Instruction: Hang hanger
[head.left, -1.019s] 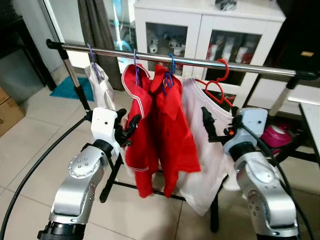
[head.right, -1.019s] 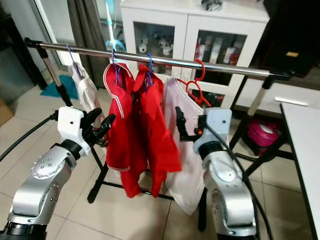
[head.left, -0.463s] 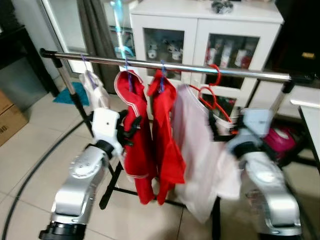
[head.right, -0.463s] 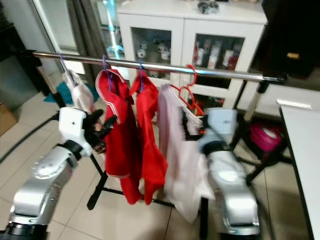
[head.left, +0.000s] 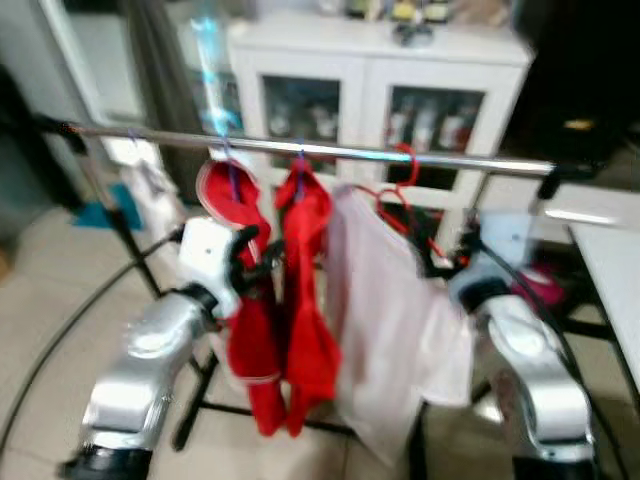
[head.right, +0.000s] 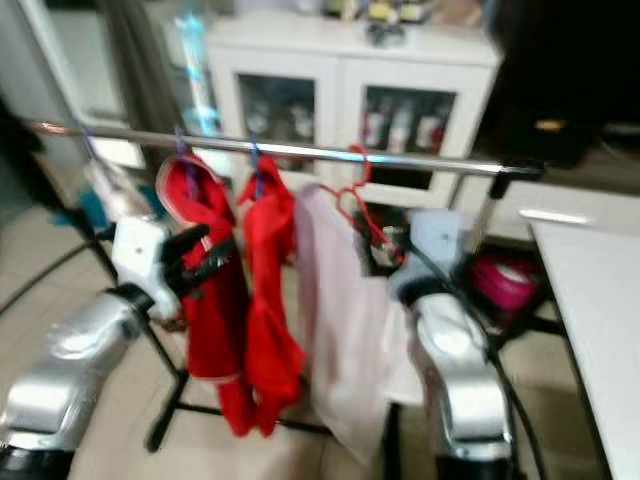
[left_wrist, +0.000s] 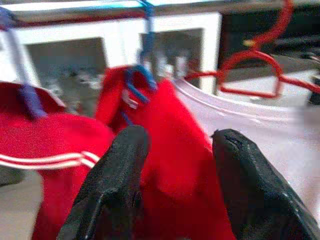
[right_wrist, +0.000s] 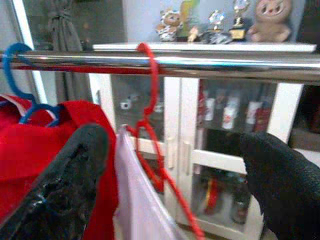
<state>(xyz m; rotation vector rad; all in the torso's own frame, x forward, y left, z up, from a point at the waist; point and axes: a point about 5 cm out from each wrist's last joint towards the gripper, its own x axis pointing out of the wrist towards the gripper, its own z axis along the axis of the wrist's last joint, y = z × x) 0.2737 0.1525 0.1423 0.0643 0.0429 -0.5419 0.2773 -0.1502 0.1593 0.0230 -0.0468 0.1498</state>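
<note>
A red hanger (right_wrist: 152, 85) hangs by its hook on the steel rail (head.left: 330, 152) and carries a white shirt (head.left: 385, 320). To its left two red garments (head.left: 305, 300) hang on blue hangers (left_wrist: 142, 82). My right gripper (right_wrist: 172, 140) is open just in front of the red hanger and below the rail, holding nothing. My left gripper (left_wrist: 180, 137) is open in front of the red garments, its fingers apart from the cloth. In the blurred left eye view both arms are raised toward the rack.
A white glass-door cabinet (head.left: 380, 70) stands behind the rack. A white table edge (head.left: 610, 260) is at the right, with a pink object (head.left: 545, 285) beneath. A pale garment (head.left: 150, 190) hangs at the rail's left end. A black cable (head.left: 60, 340) crosses the tiled floor.
The whole picture has shifted and blurred and the rack looks slightly farther, so the camera moved. My right gripper now sits at the white shirt's right side, close to the cloth.
</note>
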